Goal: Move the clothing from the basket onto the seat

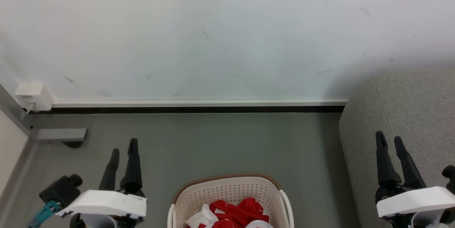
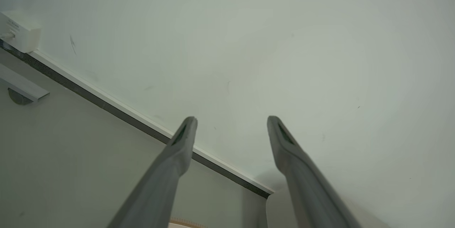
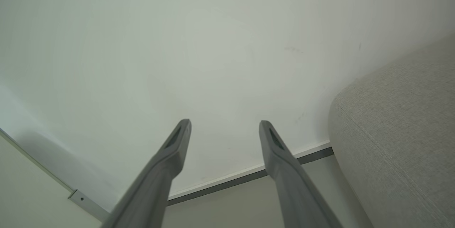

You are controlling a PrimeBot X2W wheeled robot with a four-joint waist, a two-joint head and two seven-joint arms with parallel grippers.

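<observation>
The cream-white basket (image 1: 231, 189) with a brown rim stands on the floor at the bottom centre of the head view, cut off by the edge. Red clothing (image 1: 236, 213) with white trim lies crumpled inside it. The grey sofa seat (image 1: 408, 107) fills the right side; its rounded corner (image 3: 398, 128) also shows in the right wrist view. My left gripper (image 1: 123, 145) hangs open left of the basket, fingers empty (image 2: 231, 118). My right gripper (image 1: 388, 136) is open over the sofa's edge, nothing between its fingers (image 3: 224, 122).
A pale wall with a white and black skirting strip (image 1: 199, 105) runs behind the grey floor. A white socket box (image 1: 32, 96) sits at the left corner, with a grey door frame and a stop (image 1: 60, 135) below it. Bare floor lies between basket and wall.
</observation>
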